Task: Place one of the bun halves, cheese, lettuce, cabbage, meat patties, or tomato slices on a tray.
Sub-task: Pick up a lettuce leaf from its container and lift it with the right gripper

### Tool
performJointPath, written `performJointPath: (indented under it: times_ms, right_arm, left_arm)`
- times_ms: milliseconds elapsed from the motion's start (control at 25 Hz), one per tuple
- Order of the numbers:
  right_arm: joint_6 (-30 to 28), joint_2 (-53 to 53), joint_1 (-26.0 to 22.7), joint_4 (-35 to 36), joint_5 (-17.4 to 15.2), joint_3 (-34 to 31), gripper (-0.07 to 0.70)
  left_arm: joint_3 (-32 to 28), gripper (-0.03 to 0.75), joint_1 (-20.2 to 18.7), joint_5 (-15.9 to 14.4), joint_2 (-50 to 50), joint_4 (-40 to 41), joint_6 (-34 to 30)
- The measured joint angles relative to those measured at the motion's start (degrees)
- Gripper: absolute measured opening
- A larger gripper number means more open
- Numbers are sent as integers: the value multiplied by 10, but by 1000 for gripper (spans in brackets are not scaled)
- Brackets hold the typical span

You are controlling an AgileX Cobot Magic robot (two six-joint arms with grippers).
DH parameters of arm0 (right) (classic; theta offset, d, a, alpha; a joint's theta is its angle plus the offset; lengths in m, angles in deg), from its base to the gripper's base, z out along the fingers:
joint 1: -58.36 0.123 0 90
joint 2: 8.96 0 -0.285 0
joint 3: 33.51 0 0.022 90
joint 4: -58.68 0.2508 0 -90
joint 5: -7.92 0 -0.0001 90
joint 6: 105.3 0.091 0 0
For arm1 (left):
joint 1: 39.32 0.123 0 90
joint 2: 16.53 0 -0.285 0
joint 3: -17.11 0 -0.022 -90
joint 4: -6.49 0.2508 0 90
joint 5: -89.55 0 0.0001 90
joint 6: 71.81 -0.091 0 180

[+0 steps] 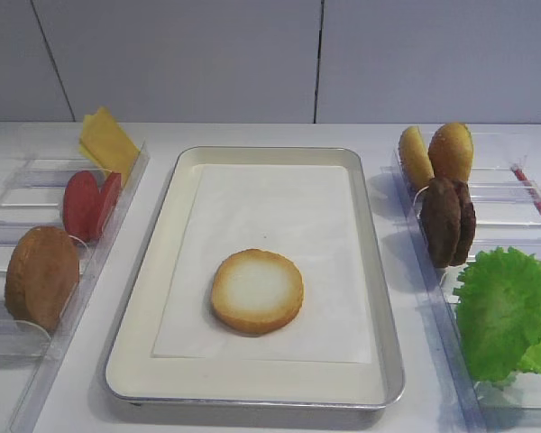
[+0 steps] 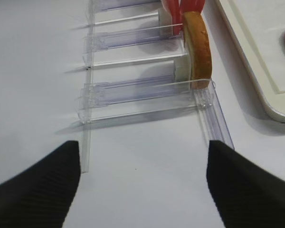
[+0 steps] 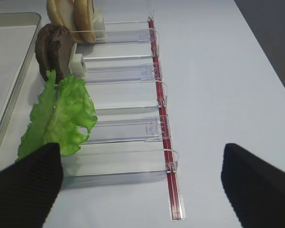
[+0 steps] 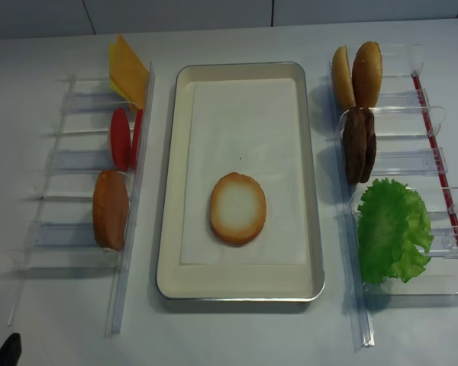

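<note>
A flat bun half lies pale face up on the paper-lined silver tray. In the left bins stand cheese, tomato slices and a domed bun half. The right bins hold two bun halves, meat patties and lettuce. No cabbage is in view. My right gripper is open over the table by the near end of the right bins, with the lettuce ahead on its left. Open and empty, my left gripper hovers short of the left bins and bun.
Clear plastic bins flank the tray on both sides. A red strip runs along the outer edge of the right bins. A grey wall stands behind the white table. A dark bit of the left arm shows at the front left corner.
</note>
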Motion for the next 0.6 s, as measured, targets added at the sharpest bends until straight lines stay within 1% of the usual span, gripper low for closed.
performJointPath:
  times_ms: [600]
  right_arm:
    - [0, 0, 0, 0, 0, 0, 697]
  left_arm:
    - [0, 531, 0, 0, 0, 0, 0]
